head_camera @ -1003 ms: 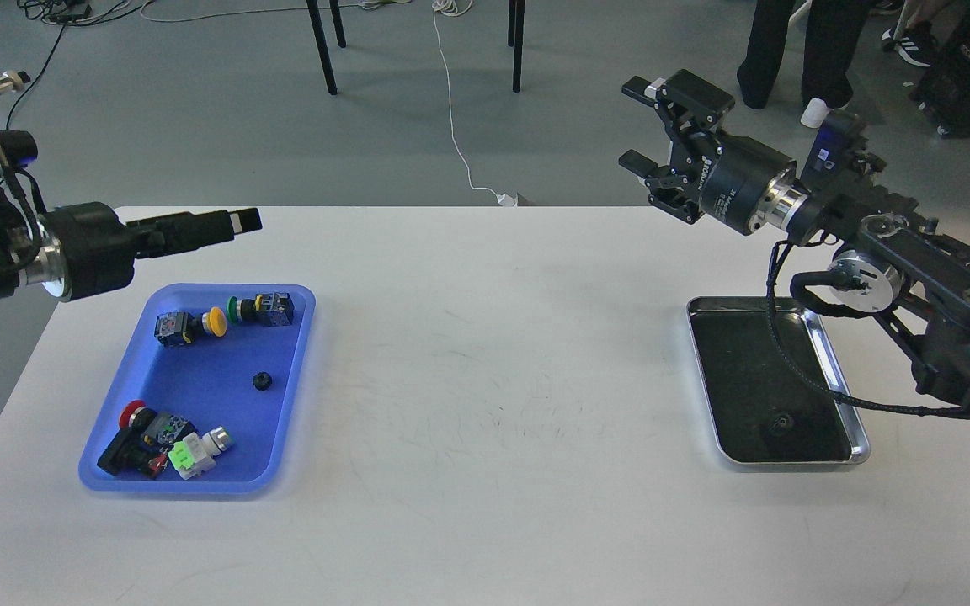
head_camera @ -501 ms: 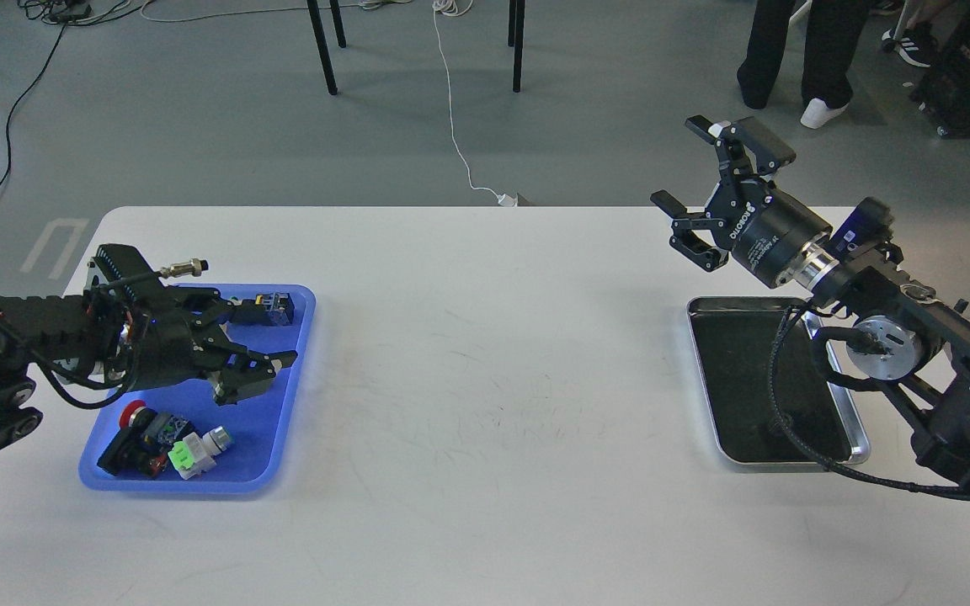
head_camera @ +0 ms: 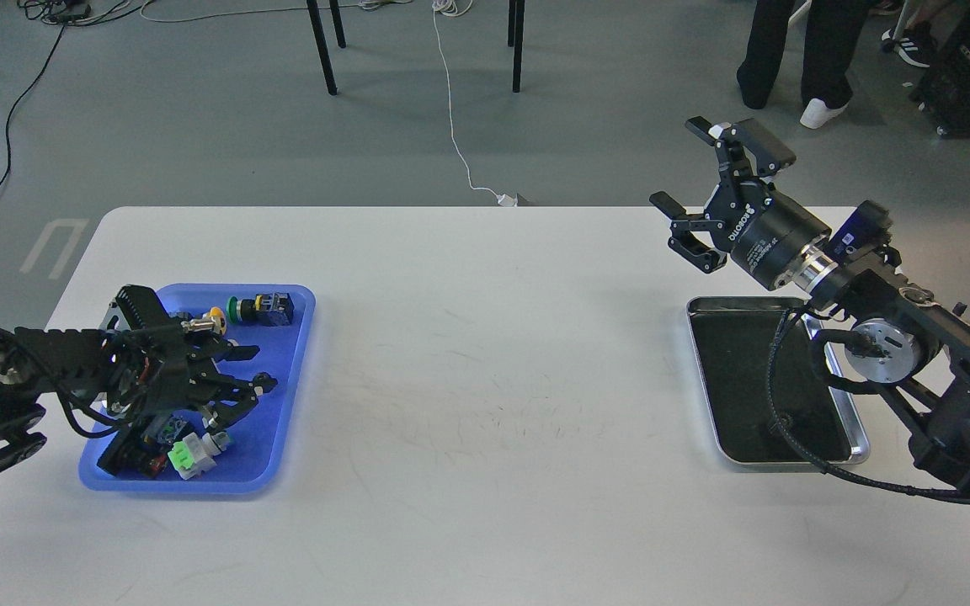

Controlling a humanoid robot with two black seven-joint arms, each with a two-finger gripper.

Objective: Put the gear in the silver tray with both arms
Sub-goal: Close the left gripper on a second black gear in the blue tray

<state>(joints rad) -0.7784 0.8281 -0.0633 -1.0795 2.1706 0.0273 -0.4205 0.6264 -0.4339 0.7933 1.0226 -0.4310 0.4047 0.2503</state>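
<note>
Left gripper [head_camera: 242, 383] hangs spread over the small black gear [head_camera: 263, 382] in the blue tray [head_camera: 287, 370] — right gripper [head_camera: 687, 189], splayed and empty, above the silver tray [head_camera: 860, 433].

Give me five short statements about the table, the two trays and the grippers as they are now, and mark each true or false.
1. The left gripper is over the blue tray. True.
2. The silver tray sits on the table's left side. False: it is on the right side, under the right arm.
3. The right gripper is open and raised above the table, holding nothing. True.
4. The blue tray is empty. False: it holds several parts, among them a green-capped push button near its far edge.
5. The right gripper is down inside the silver tray. False: it hangs in the air beyond the tray's far edge.
</note>
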